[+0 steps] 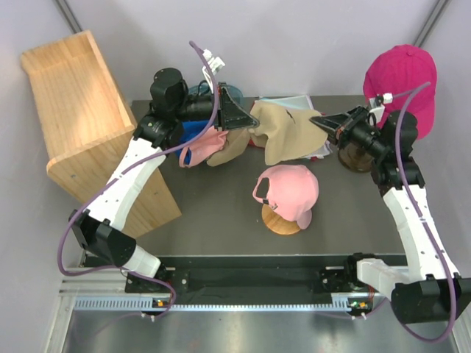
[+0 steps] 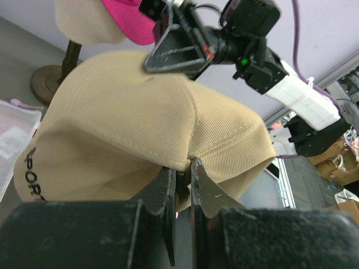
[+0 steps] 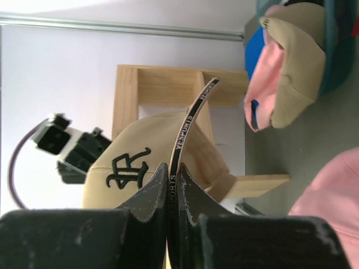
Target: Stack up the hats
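Tan hat (image 1: 283,140) is held above the surface (image 1: 221,220), at 12 o'clock from the light pink hat (image 1: 288,187). Its 9 o'clock edge is pinched in the nearly closed left jaws, and its 3 o'clock edge is clamped in the tightly closed right jaws.

A cap (image 1: 287,136) is held between left gripper (image 1: 252,123) and right gripper (image 1: 318,120). Before it, another cap (image 1: 291,187) is set, seemingly on a stand (image 1: 282,223).

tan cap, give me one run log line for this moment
tan cap: held by both arms | left gripper: shut on crown edge | right gripper: shut on brim
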### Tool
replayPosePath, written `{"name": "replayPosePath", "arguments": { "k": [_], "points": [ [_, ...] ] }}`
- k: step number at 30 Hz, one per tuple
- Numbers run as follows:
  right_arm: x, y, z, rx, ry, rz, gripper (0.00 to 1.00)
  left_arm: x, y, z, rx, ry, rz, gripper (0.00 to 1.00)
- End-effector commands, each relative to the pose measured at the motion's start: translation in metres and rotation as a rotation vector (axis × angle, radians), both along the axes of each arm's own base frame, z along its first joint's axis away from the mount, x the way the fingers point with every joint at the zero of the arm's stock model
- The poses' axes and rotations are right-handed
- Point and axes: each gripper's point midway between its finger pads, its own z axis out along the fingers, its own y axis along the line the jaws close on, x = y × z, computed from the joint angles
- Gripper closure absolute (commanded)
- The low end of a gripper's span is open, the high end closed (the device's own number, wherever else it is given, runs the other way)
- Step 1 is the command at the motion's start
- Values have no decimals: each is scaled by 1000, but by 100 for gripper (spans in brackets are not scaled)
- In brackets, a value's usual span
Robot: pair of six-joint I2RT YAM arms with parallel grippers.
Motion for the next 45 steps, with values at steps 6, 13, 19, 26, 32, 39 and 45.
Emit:
{"name": "replayPosePath", "arguments": {
  "k": [6,13,19,26,32,39,45],
  "points": [
    [-35,-14,114,-1,-420,-60,100,40,30,-31,156,-22,313,19],
    [-43,-57,131,-187,-457,-297,100,94,111,-24,173,-15,828,1],
    [-46,-56,123,-297,-450,-285,100,96,113,-5,112,-51,845,1],
    [-53,-50,86,-173,-375,-268,100,94,98,6,59,-63,756,1],
    [-63,-38,58,-157,-320,-236,100,95,96,11,30,-66,751,1],
    [-71,-25,-9,-113,-198,-219,100,96,89,14,3,-46,720,1],
    [-74,-29,-45,-92,-163,-248,100,92,86,9,8,-43,688,1]
  ]
}}
